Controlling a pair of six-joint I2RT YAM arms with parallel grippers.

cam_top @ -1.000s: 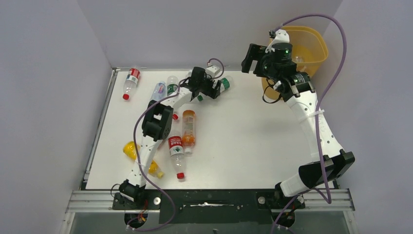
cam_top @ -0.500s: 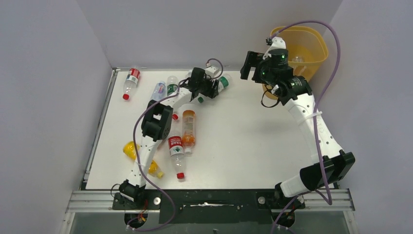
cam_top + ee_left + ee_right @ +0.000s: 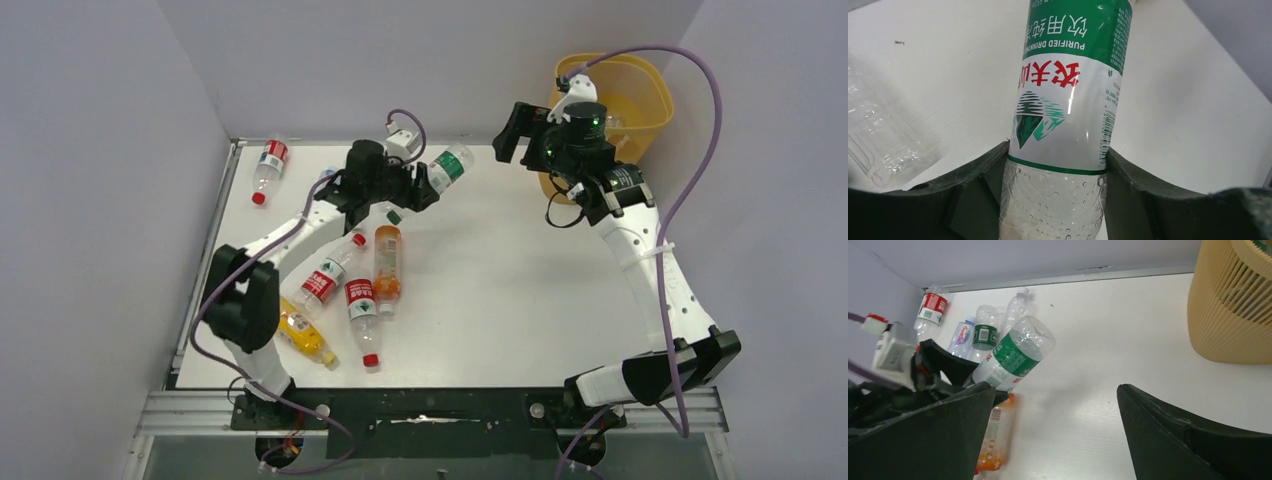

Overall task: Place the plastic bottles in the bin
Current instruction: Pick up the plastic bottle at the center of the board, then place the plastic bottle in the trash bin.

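Observation:
My left gripper (image 3: 422, 184) is shut on a clear plastic bottle with a green and white label (image 3: 447, 165), held tilted above the back of the table. The left wrist view shows that bottle (image 3: 1068, 115) pinched between both fingers (image 3: 990, 172) just below its label. The right wrist view shows it (image 3: 1015, 355) raised off the table. My right gripper (image 3: 512, 134) hangs open and empty to the left of the yellow-orange bin (image 3: 640, 80), whose slatted wall (image 3: 1233, 305) stands at the table's back right corner.
More bottles lie on the left half: a red-labelled one (image 3: 270, 160) at the back left, an orange one (image 3: 387, 262), two clear red-labelled ones (image 3: 362, 305) and a yellow one (image 3: 300, 335). Clear bottles (image 3: 982, 335) lie behind the left gripper, one crushed (image 3: 878, 135).
My left gripper has closed on the green-labelled bottle and lifted it, the arm's elbow swinging down to the left. The right gripper shifted slightly and stays open.

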